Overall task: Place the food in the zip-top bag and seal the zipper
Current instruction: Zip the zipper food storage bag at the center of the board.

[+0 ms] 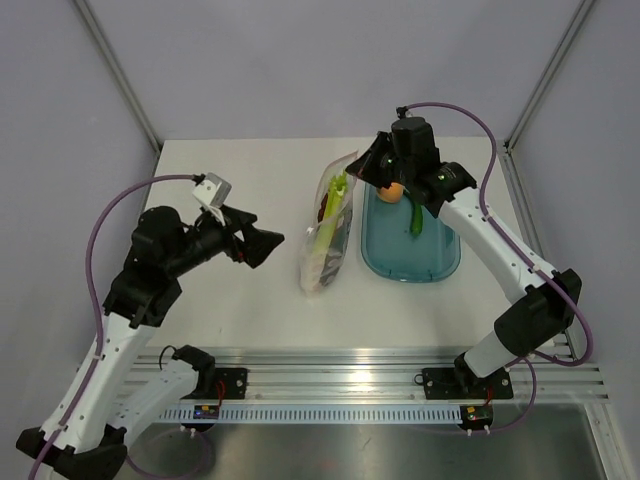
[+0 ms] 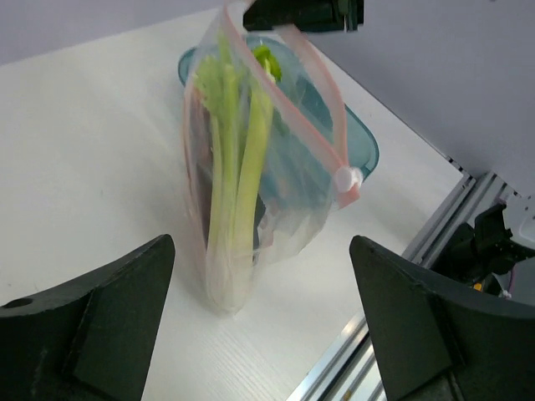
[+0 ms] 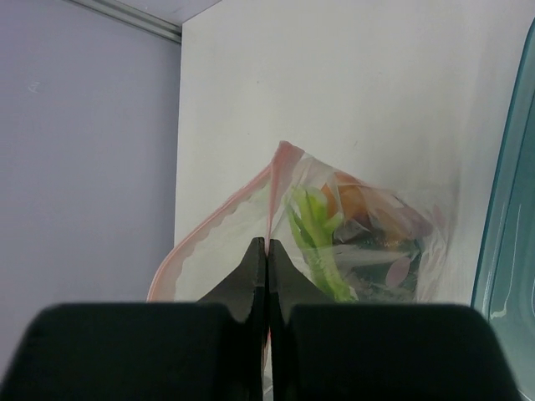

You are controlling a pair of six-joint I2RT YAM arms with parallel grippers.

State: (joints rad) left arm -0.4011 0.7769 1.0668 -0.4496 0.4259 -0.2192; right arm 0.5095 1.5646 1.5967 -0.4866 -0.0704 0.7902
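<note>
The clear zip-top bag (image 1: 326, 235) stands on the table beside the teal tray. It holds light green stalks (image 2: 235, 159) and an orange piece (image 3: 358, 200). My right gripper (image 1: 366, 170) is shut on the pinkish-red zipper strip (image 3: 269, 219) at the bag's far top corner, holding that edge up. The zipper (image 2: 324, 93) runs down to a white slider (image 2: 347, 177). My left gripper (image 1: 264, 246) is open and empty, just left of the bag with its jaws facing the bag's near bottom end (image 2: 261, 251). A round orange peach (image 1: 395, 190) and a dark green chili (image 1: 416, 220) lie in the tray.
The teal oblong tray (image 1: 440, 262) sits right of the bag, touching or almost touching it; its rim shows in the right wrist view (image 3: 501, 209). An aluminium rail (image 1: 350, 375) runs along the table's near edge. Grey walls close in the back and sides.
</note>
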